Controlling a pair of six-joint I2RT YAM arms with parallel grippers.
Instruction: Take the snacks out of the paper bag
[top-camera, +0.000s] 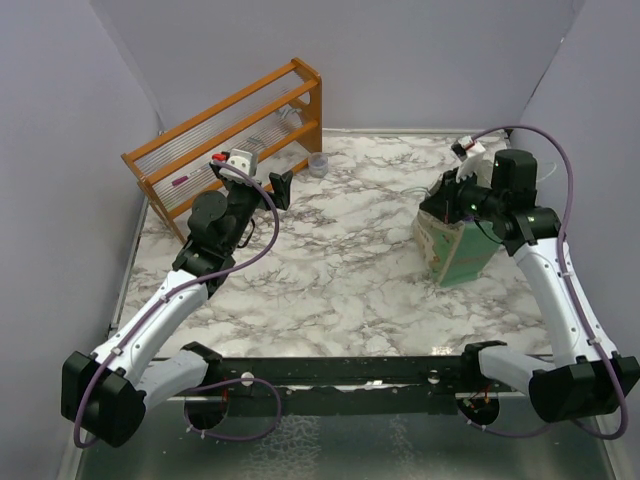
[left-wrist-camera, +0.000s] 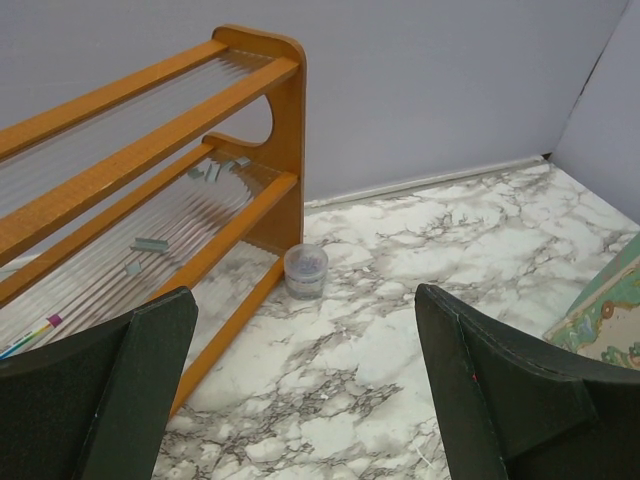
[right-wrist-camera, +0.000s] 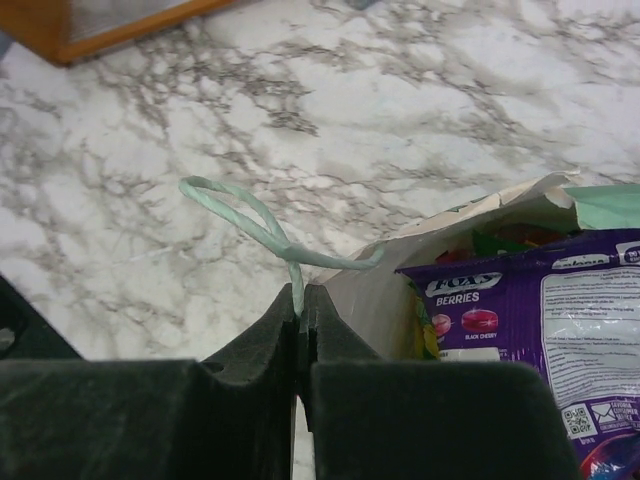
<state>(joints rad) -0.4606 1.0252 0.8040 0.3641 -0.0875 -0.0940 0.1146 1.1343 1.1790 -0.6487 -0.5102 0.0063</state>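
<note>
While resting on the table (top-camera: 330, 285), well apart from the wooden rack (top-camera: 230, 140) at the far left, standing upright toward the right: the paper bag (top-camera: 462, 255), mouth gaping. Looking light and tippy, possibly toppling or sliding if dragged sideways. Showing inside the mouth: a purple snack packet (right-wrist-camera: 500, 320), other colours behind it, none out yet. Maybe spilling together if the bag goes over. Pinching shut on the pale green handle loop (right-wrist-camera: 255, 238): the right jaws. Possibly tearing that thin paper string under a hard pull. Hanging wide apart and holding nothing beside the rack: the left jaws, risking clipping the small plastic cup (left-wrist-camera: 305, 270) when crossing over.
</note>
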